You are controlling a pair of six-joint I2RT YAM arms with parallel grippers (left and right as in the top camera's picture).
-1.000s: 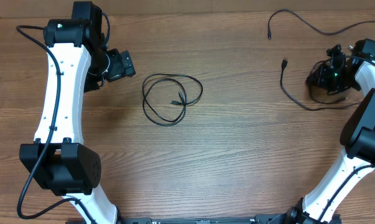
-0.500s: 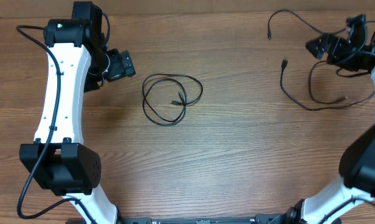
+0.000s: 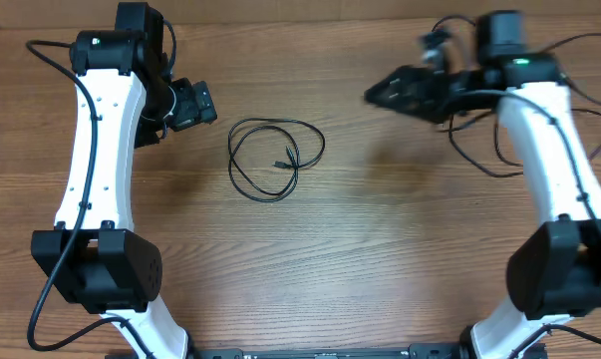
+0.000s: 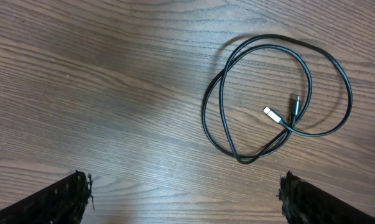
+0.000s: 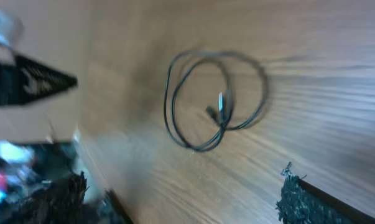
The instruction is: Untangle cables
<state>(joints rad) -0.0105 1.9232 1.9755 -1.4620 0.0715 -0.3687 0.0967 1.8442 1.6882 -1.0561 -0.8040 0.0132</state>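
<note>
Thin black cable (image 3: 276, 160) wound in a small loose coil of overlapping loops, with a silver-tipped plug end (image 4: 272, 114) lying inside the loops. Flat on the brown wood-grain table (image 3: 380, 249), near its middle. More thin black strands (image 3: 466, 158) spread out at the far right, partly hidden under the right arm.

Left black gripper (image 3: 193, 104) just beside the coil on its left, jaws spread wide with nothing between them. Right black gripper (image 3: 380, 95) well apart from the coil and pointing toward it, jaws likewise spread and empty. Right wrist view blurred, so finer detail there cannot be told.

Step in hand, by judgement: closing in on the coil to pull its loops apart. To do it well:

- Come down over a single strand at the outer edge of a loop, not over the crossing near the bottom where several strands stack.
- Pinch close to a plug end and lift only a little.
- Draw the end out through the loop it lies in — slowly, so nothing cinches into a knot.
- Pin the opposite side with the other jaws, so the whole coil does not slide along.
</note>
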